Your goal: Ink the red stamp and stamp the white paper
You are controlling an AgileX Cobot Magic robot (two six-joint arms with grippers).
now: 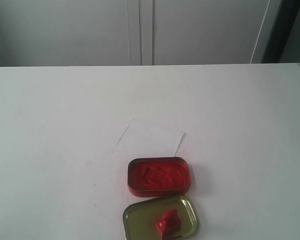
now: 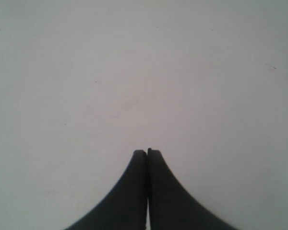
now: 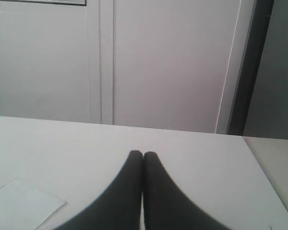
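The tiny red stamp lies inside the gold lid at the table's near edge in the exterior view. Just behind it stands the open tin of red ink paste. The white paper lies flat behind the tin; a corner of the paper also shows in the right wrist view. Neither arm appears in the exterior view. My left gripper is shut with nothing in it, over bare table. Above the table, my right gripper is shut and empty too, facing the far wall.
The white table runs back to a pale cabinet wall. Its right edge shows in the right wrist view, with a dark gap behind it.
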